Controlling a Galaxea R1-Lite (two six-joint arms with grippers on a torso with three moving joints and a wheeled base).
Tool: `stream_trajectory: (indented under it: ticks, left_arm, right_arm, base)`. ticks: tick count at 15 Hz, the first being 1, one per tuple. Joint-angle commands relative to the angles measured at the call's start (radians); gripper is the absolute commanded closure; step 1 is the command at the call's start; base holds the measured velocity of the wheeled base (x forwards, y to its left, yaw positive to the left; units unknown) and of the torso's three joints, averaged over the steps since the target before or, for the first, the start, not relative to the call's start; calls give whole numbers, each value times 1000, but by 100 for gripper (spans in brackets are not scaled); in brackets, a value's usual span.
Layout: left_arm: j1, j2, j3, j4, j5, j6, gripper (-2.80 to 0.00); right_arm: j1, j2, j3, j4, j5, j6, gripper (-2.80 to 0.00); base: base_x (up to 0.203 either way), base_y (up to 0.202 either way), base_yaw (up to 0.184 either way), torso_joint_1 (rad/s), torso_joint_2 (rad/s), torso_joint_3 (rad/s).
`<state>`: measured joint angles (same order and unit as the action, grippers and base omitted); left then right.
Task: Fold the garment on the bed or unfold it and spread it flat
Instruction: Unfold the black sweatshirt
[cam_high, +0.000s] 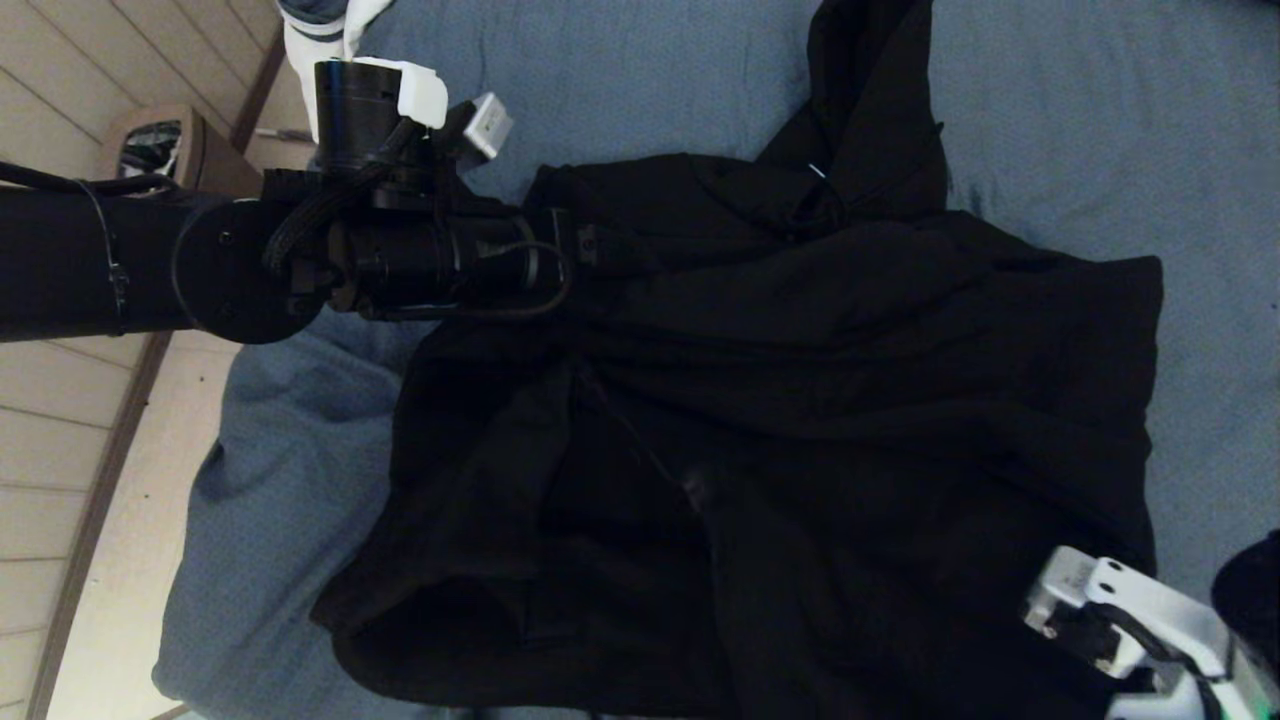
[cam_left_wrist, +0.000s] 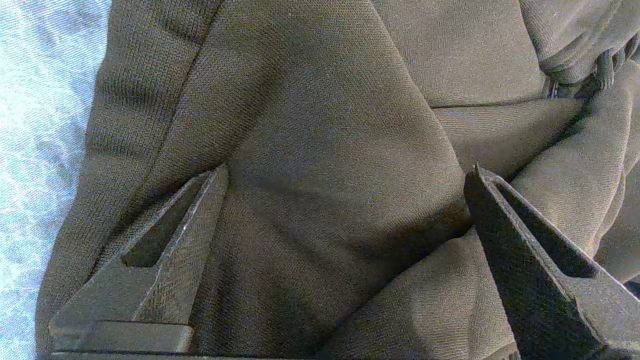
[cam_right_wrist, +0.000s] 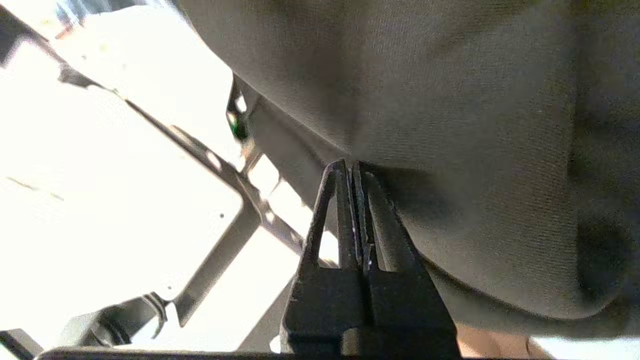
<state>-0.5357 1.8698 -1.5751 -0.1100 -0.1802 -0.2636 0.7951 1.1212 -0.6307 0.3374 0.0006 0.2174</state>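
Observation:
The garment (cam_high: 800, 400), a black hoodie, lies rumpled across the blue-grey bed (cam_high: 1100, 120), its hood (cam_high: 870, 90) toward the far side. My left arm (cam_high: 400, 250) reaches in from the left to its upper left part. There my left gripper (cam_left_wrist: 348, 170) stands wide open, with its fingertips (cam_left_wrist: 215, 185) on a fold of fabric beside a ribbed band (cam_left_wrist: 115, 125). Only the wrist (cam_high: 1120, 610) of my right arm shows, at the garment's near right corner. My right gripper (cam_right_wrist: 350, 167) is shut on the garment's edge (cam_right_wrist: 450, 125), which hangs lifted over it.
Wooden floor (cam_high: 60, 450) runs along the bed's left side, with a rounded brown bin (cam_high: 150, 150) at the far left. A white and navy duvet corner (cam_high: 320, 30) sits at the top left. Bare sheet (cam_high: 280, 480) shows left of the garment.

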Motion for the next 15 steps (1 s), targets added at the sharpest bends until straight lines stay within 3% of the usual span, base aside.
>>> stream_trajectory:
  ticks: [1, 7, 12, 15]
  left_arm:
    - [0, -8, 11, 0, 0, -5, -280]
    - [0, -74, 100, 0, 1, -6, -280]
    - [-1, -99, 136, -1, -1, -6, -280]
    - [-1, -97, 127, 1, 1, -6, -280]
  right_arm:
    - [-23, 0, -73, -4, -5, 0, 0]
    - [-213, 243, -465, -10, -7, -44, 0]
    - [-235, 449, -653, -65, -6, -48, 0]
    - [-226, 409, -633, -58, -5, -47, 0]
  base:
    - [0, 0, 0, 0, 0, 0]
    - [0, 0, 0, 0, 0, 0]
    - [0, 0, 0, 0, 0, 0]
    - [0, 0, 0, 0, 0, 0]
